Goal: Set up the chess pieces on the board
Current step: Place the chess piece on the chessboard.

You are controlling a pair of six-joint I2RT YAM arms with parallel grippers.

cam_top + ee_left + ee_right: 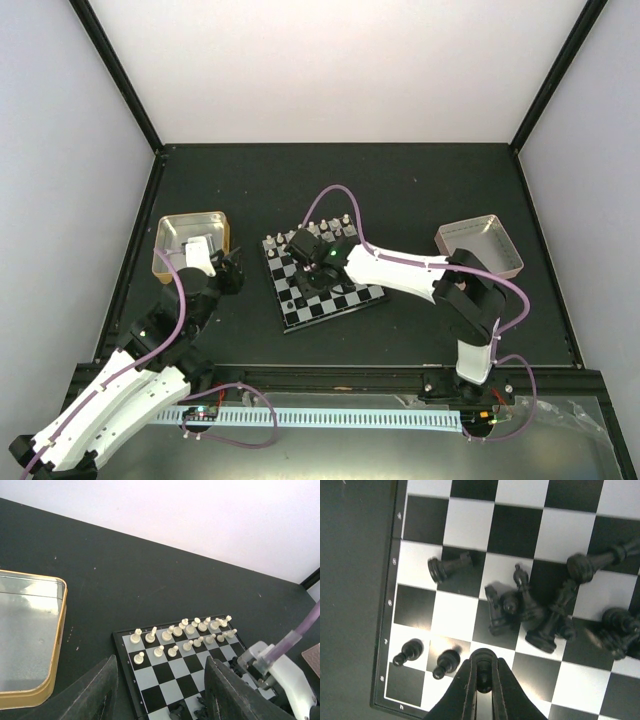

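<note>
The board (300,305) lies at the table's middle, turned a little. White chess pieces (185,632) stand in two rows on its far side. In the right wrist view, two black pawns (406,652) stand near the board's edge, and several black pieces (540,615) lie in a heap with a fallen rook (447,566) beside them. My right gripper (484,666) is shut on a black pawn (483,656), held just above a square next to the two standing pawns. My left gripper (162,690) is open and holds nothing, raised above the table to the left of the board.
A gold-rimmed metal tray (192,240) sits to the left of the board, close to my left arm. A second metal tray (478,245) sits to the right, behind my right arm's elbow. White walls bound the table.
</note>
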